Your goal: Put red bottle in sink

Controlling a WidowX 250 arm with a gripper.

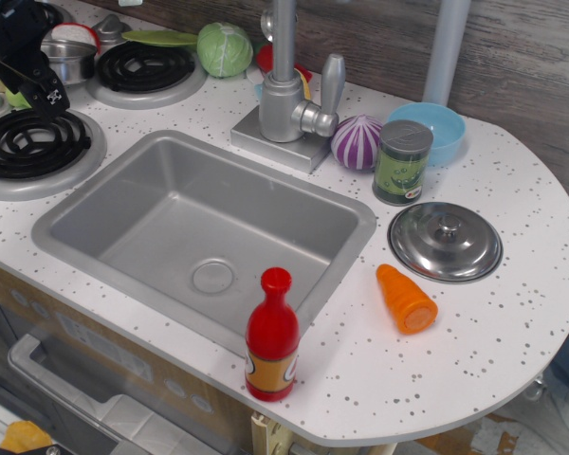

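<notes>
The red bottle (272,337) stands upright on the white speckled countertop, just past the sink's front right rim. It has a rounded cap and an orange-yellow label band. The grey sink (123,204) is empty, with its round drain near the front. My gripper (45,90) is a black shape at the far top left, above the stove burners. It is far from the bottle and holds nothing that I can see. Its fingers are partly cut off by the frame edge, so their spacing is unclear.
A faucet (289,90) stands behind the sink. Right of the sink are a purple-white onion (357,142), a green-labelled can (402,161), a blue bowl (436,128), a round metal lid (445,241) and an orange toy carrot (405,298). Burners (33,142), a pot and a green cabbage (225,48) sit at the back left.
</notes>
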